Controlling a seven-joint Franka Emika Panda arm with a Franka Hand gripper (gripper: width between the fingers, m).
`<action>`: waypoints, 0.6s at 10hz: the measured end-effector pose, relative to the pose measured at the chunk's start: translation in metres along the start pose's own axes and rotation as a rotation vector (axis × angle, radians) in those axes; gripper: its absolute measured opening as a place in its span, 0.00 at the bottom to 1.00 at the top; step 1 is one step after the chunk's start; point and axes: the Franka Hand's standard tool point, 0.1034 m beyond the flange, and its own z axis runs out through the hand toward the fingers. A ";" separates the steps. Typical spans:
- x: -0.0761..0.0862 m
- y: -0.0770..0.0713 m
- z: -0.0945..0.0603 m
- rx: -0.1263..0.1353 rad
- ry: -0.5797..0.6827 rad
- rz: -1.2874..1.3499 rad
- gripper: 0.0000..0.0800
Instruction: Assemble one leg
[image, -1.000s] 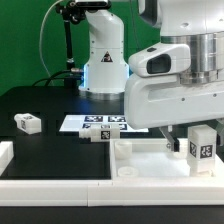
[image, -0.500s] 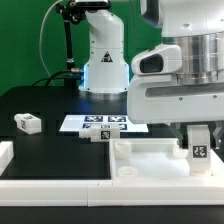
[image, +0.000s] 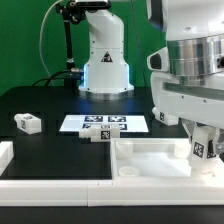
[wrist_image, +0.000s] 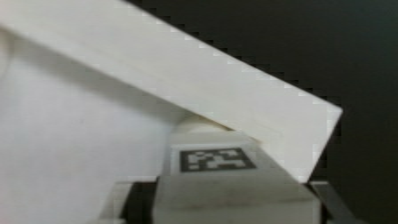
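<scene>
So the two-finger gripper (image: 203, 140) is clamped on the small white tagged plastic leg (image: 203, 151) by the front edge of the bench (image: 60, 150); I'd turn it to screw it in, then let go.

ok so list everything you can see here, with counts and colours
held leg: 1, white, black tag, in the gripper, exterior view's right
loose legs: 3, white, tagged, one on the table at the exterior view's left, another just before the marker board, a third at the right behind the tray-like piece
tray-like piece: 1, white, raised rims, front, exterior view's right
marker board: 1, white with black tags, flat mid-table
cut-off part: 1, white, front edge, exterior view's left
table: 1, black
stand: 1, black, at the back
arm: 1, white, base at the back
gripper: 1, shut on the held leg
</scene>
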 end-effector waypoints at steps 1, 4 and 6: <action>-0.001 0.000 0.000 -0.001 0.000 0.045 0.36; 0.004 0.003 -0.001 -0.029 0.002 -0.311 0.70; 0.002 0.001 -0.007 -0.085 -0.021 -0.676 0.79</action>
